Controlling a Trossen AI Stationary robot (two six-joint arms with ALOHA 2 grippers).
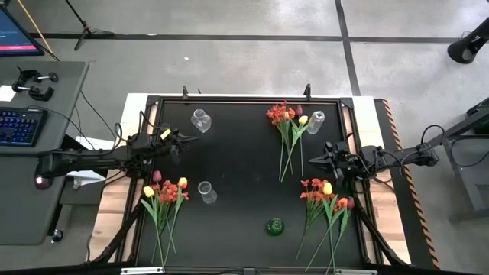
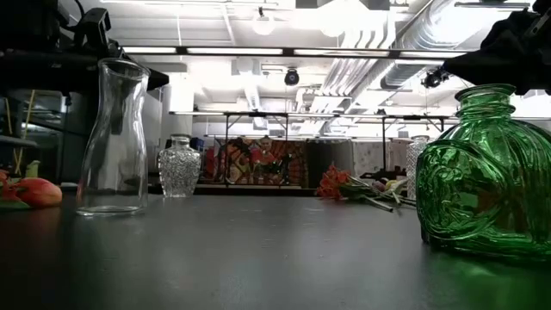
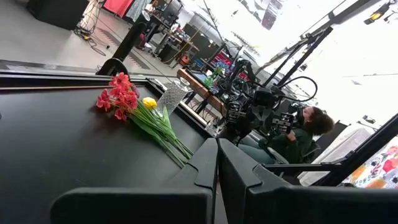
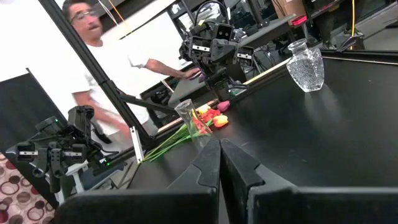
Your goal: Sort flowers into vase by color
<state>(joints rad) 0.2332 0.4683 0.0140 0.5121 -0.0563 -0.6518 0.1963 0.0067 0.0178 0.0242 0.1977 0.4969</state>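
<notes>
The black bench [image 1: 237, 164] carries three flower bunches [image 1: 286, 122], [image 1: 327, 197], [image 1: 164, 195] lying flat, none in the green vase [image 1: 274, 226]. Colours are mixed, so I may drag neighbours. My left fingers [image 3: 217, 168] and right fingers [image 4: 221, 163] are closed, empty.

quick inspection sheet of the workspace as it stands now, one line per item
surface: black table top, bare in the middle
job's things: three flower bunches lying flat; three clear vases and a green vase, all upright, no stems seen in them
clutter: nothing seen
grippers: left gripper and right gripper shut, holding nothing, at opposite table edges
cables: cables trail off the right arm
surroundings: keyboard on a side desk; person beyond the table
</notes>
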